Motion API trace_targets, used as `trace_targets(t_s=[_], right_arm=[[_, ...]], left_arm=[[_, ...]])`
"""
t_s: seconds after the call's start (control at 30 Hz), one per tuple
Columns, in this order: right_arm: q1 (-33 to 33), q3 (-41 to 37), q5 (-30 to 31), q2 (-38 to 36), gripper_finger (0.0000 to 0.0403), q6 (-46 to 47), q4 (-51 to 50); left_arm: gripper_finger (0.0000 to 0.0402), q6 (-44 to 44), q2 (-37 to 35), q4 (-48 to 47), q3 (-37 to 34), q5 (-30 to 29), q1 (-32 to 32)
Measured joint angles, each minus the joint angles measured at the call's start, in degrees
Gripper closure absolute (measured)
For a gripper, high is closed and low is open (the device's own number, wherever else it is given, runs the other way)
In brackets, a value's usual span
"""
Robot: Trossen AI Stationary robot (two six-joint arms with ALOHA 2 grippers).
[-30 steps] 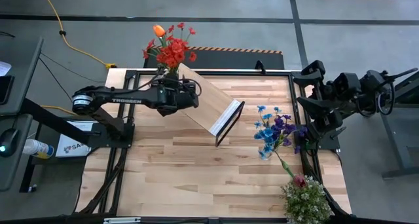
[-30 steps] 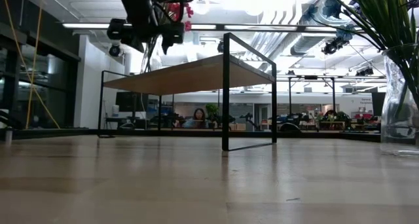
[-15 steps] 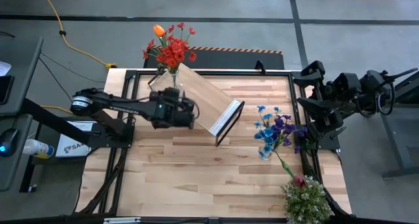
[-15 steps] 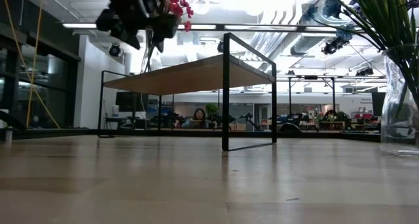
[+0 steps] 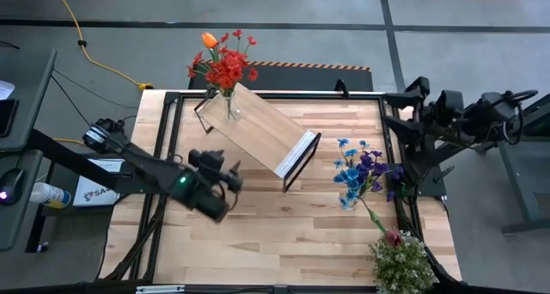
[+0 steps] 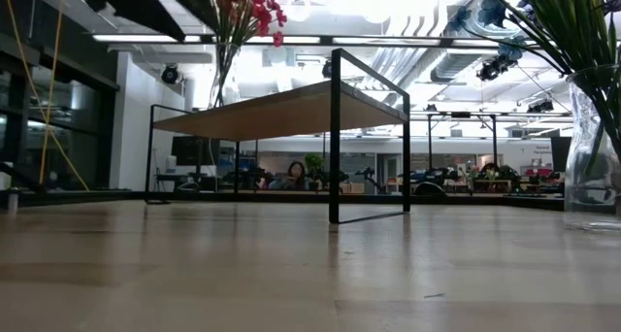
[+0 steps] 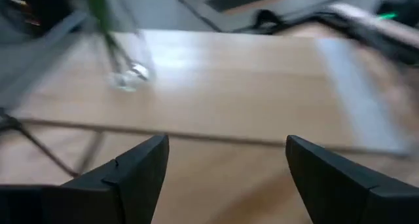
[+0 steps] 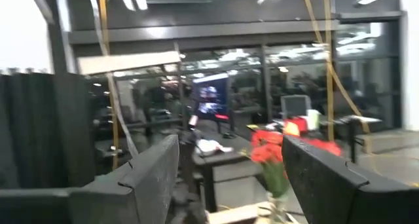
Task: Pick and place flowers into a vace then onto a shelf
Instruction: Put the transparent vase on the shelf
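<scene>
The left gripper [image 5: 225, 175] was seen over the bare left part of the table [image 5: 258, 234], near the front of the shelf, with its fingers [image 7: 141, 165] spread apart and nothing between them.

A clear vase [image 5: 229, 105] holding red sprays [image 5: 225, 69] and an orange tulip [image 5: 208, 39] was observed standing upright on the far left end of the shelf [image 5: 258, 131]. In the low view the same vase was noted on the board's top, blooms above it. This part of the task was judged done: one bunch in a vase, the vase on the shelf.

To the right of the shelf, blue and purple blooms [image 5: 361, 174] were seen by the table's right edge; whether they stood in a vase could not be told from above. A dark pink rose [image 5: 394, 236] was noted nearer the front right corner, just beside a bushy green plant [image 5: 402, 264]. These flowers were judged as still left to place.

The right gripper [image 5: 406, 113] was held back at the table's far right edge, fingers [image 8: 157, 171] apart and empty.
</scene>
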Motion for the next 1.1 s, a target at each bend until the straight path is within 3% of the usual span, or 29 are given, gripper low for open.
trace_targets(t_s=[0.2, 0.33, 0.6, 0.73, 1.1], right_arm=[[0.0, 0.0, 6.8, -3.9, 0.0142, 0.0, -6.2], [0.0, 0.0, 10.6, -6.7, 0.0142, 0.9, -12.2], [0.0, 0.0, 13.6, -13.0, 0.0142, 14.1, -29.3], [0.0, 0.0, 11.9, -15.3, 0.0142, 23.5, -41.8], [0.0, 0.0, -3.9, -19.1, 0.0142, 51.1, -74.1]], left_arm=[[0.0057, 1.1, -0.2, 10.1, 0.1, 0.6, -7.8], [0.0060, 7.8, -0.2, 18.3, 0.1, 2.6, -11.1], [0.0059, 17.3, -0.2, 31.7, 0.1, 3.1, -13.9], [0.0062, 21.4, -0.2, 36.0, 0.1, 3.9, -13.7], [0.0062, 23.3, -0.2, 39.3, 0.1, 6.0, -13.7]])
